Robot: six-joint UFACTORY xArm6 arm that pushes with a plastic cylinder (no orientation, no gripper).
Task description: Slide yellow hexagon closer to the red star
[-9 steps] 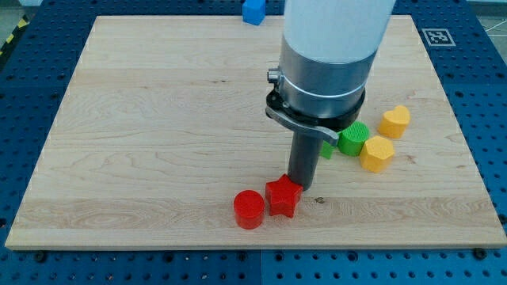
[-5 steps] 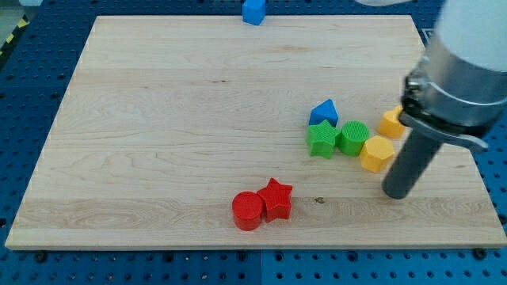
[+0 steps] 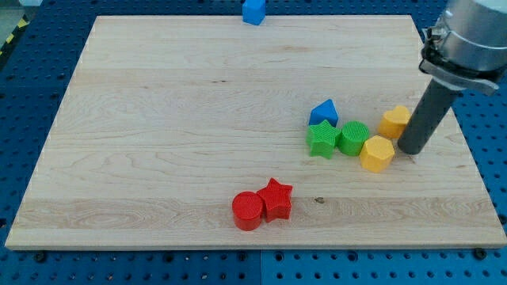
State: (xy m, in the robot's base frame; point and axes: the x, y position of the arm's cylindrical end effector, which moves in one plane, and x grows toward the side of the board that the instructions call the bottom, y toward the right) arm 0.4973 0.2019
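The arm ends in a dark rod, so there is nothing to open or close, and it holds nothing. My tip [image 3: 412,150] stands on the wooden board [image 3: 158,119] at the view's right side. It is just to the right of the yellow hexagon [image 3: 377,153] and just below the other yellow block [image 3: 394,121], whose shape I cannot make out well. If the tip really touches one of them, I cannot tell; it looks very close to both.

The yellow hexagon lies touching, or almost touching, the green cylinder [image 3: 353,137] on its left. Beside that one is the green star [image 3: 322,138], and behind it is a blue block [image 3: 323,112] with a pointed top.

The red star [image 3: 276,199] is near the view's bottom, well apart from the hexagon, and it touches the red cylinder [image 3: 248,210] on its left. One more blue block [image 3: 253,10] sits at the top edge of the board.

No writing or brand can be read anywhere.
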